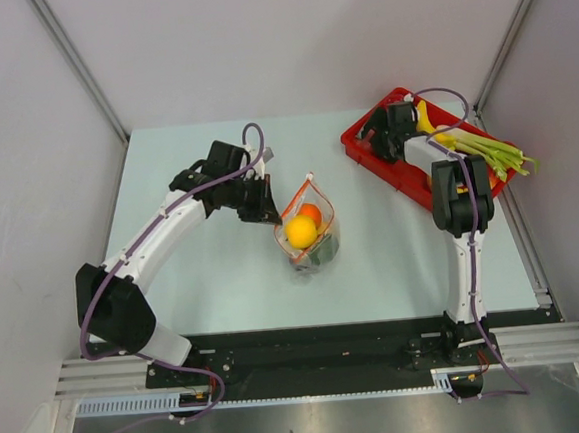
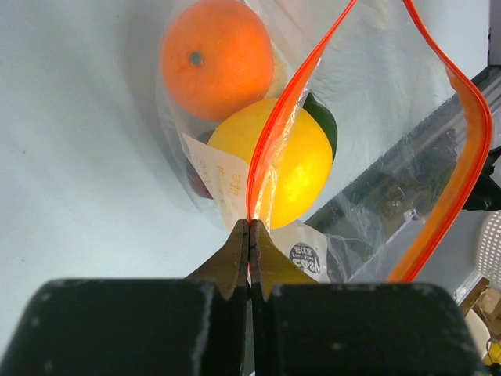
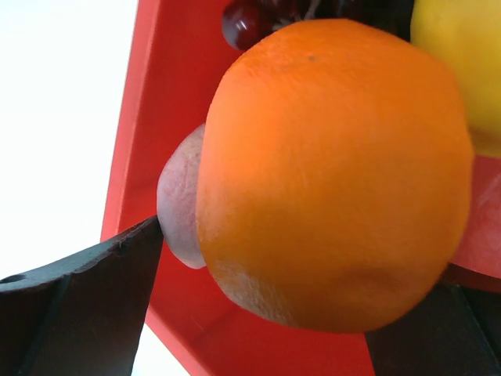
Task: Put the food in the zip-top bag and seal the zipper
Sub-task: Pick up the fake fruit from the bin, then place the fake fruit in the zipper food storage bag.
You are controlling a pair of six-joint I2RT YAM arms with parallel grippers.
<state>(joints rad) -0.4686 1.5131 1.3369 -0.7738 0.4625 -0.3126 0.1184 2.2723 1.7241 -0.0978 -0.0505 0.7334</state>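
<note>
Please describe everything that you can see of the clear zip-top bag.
The zip-top bag is clear, crinkly plastic with an orange-red zipper along its mouth and a white printed label. It sits near the middle of the pale table, with its mouth open in a wide loop. Inside are an orange fruit, a yellow fruit and a dark green piece. The left end effector, shut, pinches the zipper edge.

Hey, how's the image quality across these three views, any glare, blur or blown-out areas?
Top view: evenly lit and sharp. Left wrist view: reflections streak the bag, and the yellow fruit glows bright. Right wrist view: the orange fills the frame, slightly soft, and the table is blown out white.
</note>
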